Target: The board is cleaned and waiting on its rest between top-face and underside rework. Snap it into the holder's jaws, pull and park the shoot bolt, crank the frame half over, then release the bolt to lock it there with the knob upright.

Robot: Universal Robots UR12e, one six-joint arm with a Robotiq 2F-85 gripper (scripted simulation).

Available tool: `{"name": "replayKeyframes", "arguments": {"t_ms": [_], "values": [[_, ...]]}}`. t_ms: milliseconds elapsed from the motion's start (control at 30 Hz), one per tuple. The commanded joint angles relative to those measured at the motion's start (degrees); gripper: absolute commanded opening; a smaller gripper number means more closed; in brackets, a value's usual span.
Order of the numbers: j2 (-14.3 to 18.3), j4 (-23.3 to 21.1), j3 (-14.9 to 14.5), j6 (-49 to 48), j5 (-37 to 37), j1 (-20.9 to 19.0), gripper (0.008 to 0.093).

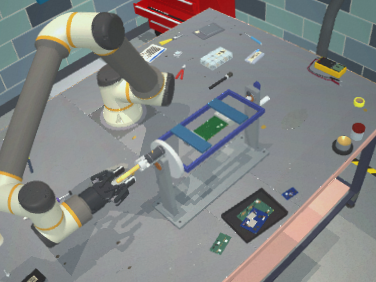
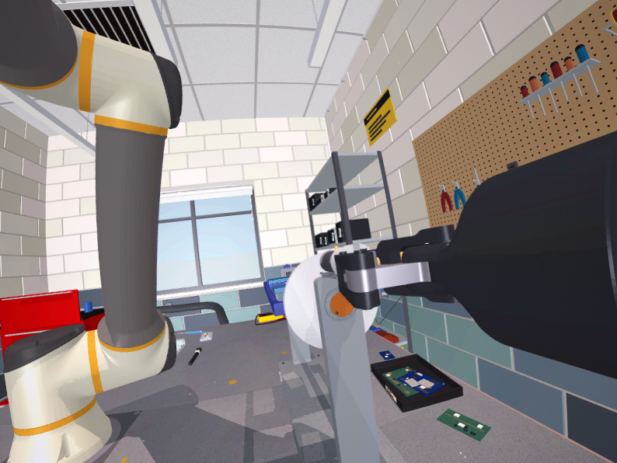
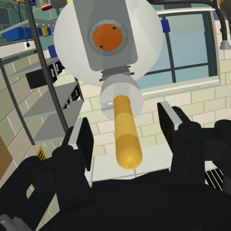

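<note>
The blue holder frame (image 1: 216, 127) sits level between two grey posts at the middle of the bench. The green board (image 1: 211, 126) lies inside the frame, between its two blue jaws. At the near post a white index disc (image 1: 167, 152) carries the shoot bolt. The bolt's yellow handle (image 1: 127, 173) (image 3: 126, 133) sticks out towards me. My gripper (image 1: 119, 181) (image 3: 125, 135) is open and holds nothing. Its fingers stand on either side of the yellow handle. An orange hub (image 3: 107, 36) marks the post below the bolt.
Behind the holder lie a white parts box (image 1: 216, 58), a black marker (image 1: 220, 80) and a red tool chest (image 1: 180, 12). A black tray with boards (image 1: 254, 214) and a loose green board (image 1: 220, 243) lie at the near edge. The arm's base (image 1: 120, 107) stands left of the holder.
</note>
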State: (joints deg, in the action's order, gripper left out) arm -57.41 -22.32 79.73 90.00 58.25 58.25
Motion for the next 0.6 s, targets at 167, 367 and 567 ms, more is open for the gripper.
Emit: {"name": "replayKeyframes", "arguments": {"t_ms": [167, 367, 567], "values": [[0.0, 0.0, 0.0, 0.0, 0.0, 0.0, 0.046], [0.0, 0.0, 0.0, 0.0, 0.0, 0.0, 0.034], [0.0, 0.0, 0.0, 0.0, 0.0, 0.0, 0.022]]}}
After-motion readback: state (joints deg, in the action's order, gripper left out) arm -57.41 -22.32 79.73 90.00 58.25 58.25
